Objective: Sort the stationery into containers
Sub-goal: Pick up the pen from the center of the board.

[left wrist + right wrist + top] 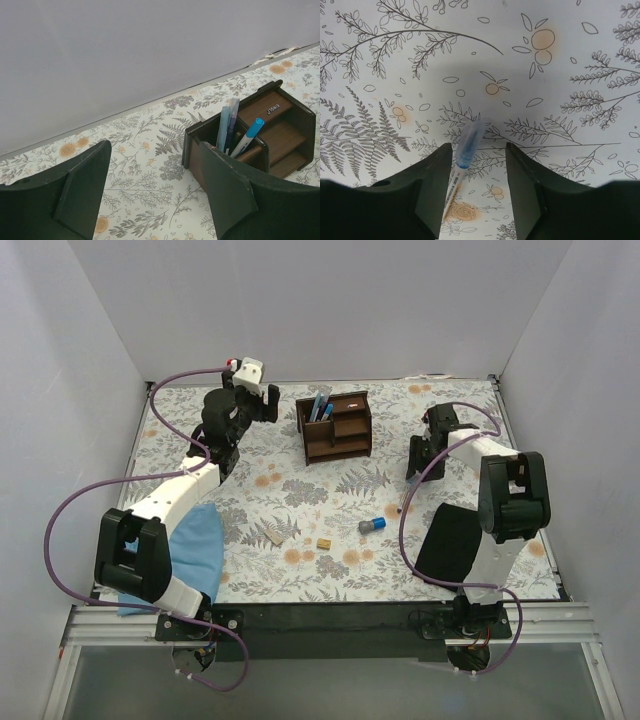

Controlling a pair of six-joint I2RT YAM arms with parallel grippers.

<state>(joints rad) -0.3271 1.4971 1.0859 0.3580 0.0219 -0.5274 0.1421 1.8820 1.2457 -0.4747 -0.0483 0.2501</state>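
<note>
The left arm reaches far forward, the left gripper (pixel 155 200) spread and empty beside the organiser (pixel 282 132), where pens (pixel 227 125) stand in a tall slot. The right arm bends down, the right gripper (pixel 479 200) parted loosely around a blue-capped pen (pixel 469 142).

Top external looks down from behind over the whole worktop (pixel 300 490); left wrist shares its organiser (pixel 336 426); right wrist faces down, close.

Inside a robotics lab test cell: plain white panels (pixel 330 300) box in a table (pixel 300 575) covered in fern-and-flower print, with a left arm (pixel 170 495) and right arm (pixel 500 515) bolted by an aluminium rail (pixel 330 625) at its near edge, purple cables (pixel 58 530) looping from each base.
</note>
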